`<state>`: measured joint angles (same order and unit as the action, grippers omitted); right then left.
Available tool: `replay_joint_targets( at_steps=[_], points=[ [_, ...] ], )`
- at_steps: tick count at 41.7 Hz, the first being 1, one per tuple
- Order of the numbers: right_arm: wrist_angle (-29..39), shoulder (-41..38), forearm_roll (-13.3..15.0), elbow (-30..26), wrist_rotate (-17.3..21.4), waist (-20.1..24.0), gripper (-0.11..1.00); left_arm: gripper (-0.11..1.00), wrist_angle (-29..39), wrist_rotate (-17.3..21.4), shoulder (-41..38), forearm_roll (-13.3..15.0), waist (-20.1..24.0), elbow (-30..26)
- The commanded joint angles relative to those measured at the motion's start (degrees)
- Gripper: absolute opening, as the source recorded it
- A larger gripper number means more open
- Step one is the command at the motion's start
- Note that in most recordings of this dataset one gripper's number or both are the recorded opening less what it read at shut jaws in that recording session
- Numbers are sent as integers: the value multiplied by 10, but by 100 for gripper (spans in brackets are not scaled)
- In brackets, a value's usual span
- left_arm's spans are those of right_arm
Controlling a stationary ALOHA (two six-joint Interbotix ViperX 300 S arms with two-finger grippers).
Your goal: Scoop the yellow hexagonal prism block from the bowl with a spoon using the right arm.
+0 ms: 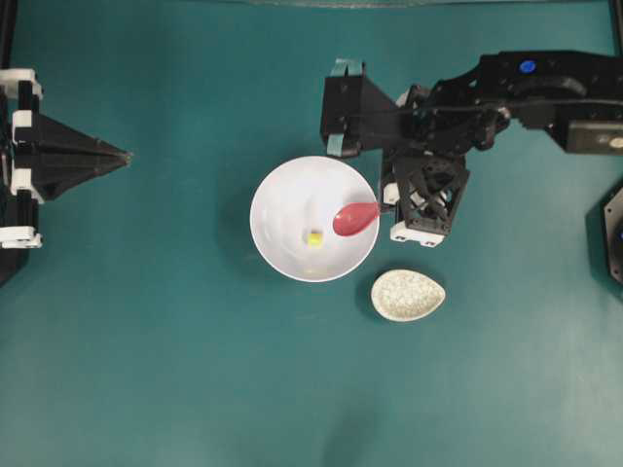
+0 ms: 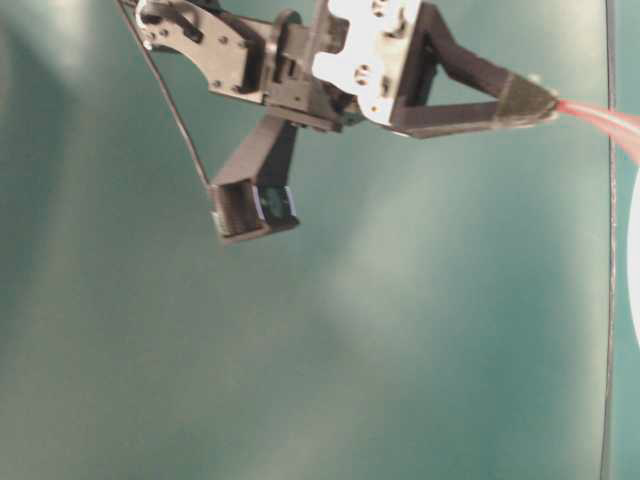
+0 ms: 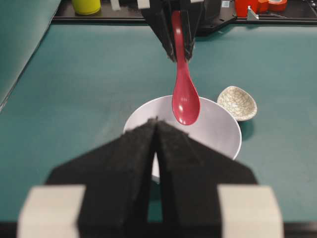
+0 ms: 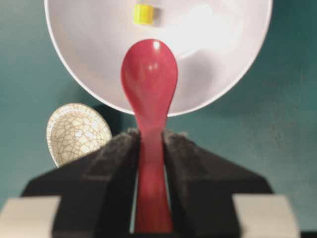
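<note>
The white bowl (image 1: 271, 199) stands mid-table with the tiny yellow hexagonal prism block (image 1: 314, 237) lying on its bottom. My right gripper (image 1: 383, 205) is shut on the handle of the red spoon (image 1: 355, 219). The spoon's scoop hangs over the bowl's right side, a short way right of the block and apart from it. In the right wrist view the spoon (image 4: 149, 74) points from the gripper (image 4: 149, 133) toward the block (image 4: 143, 14) in the bowl (image 4: 223, 59). My left gripper (image 1: 125, 156) rests at the far left, shut and empty, its tips (image 3: 156, 121) pressed together.
A small speckled teardrop dish (image 1: 408, 295) sits just right of and in front of the bowl, close under the right arm. A yellow cup (image 3: 85, 6) and orange items (image 3: 257, 6) stand beyond the far table edge. Teal tabletop surrounds the bowl.
</note>
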<state>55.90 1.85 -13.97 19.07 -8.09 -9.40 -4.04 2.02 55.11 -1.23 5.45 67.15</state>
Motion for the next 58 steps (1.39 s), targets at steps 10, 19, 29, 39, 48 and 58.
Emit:
replay_joint_targets(
  at_steps=[10,19,29,39,48,58],
  points=[
    [14,-22,0,-29,1,11,22,0,-5,1,-5,-1,3,-8],
    [15,-38,0,-34,1,11,22,0,-5,1,-4,-1,3,-9],
    [8,-54,0,-39,1,11,23,0,-6,1,-3,-1,3,-9],
    [-14,-68,-2,-40,-1,12,22,0,-6,1,-1,-1,3,-9],
    [-34,-80,-3,-40,-3,18,22,0,-6,1,-1,-1,3,-9],
    [-55,-85,-5,-40,-3,25,22,0,-6,2,-1,-1,3,-9]
  ],
)
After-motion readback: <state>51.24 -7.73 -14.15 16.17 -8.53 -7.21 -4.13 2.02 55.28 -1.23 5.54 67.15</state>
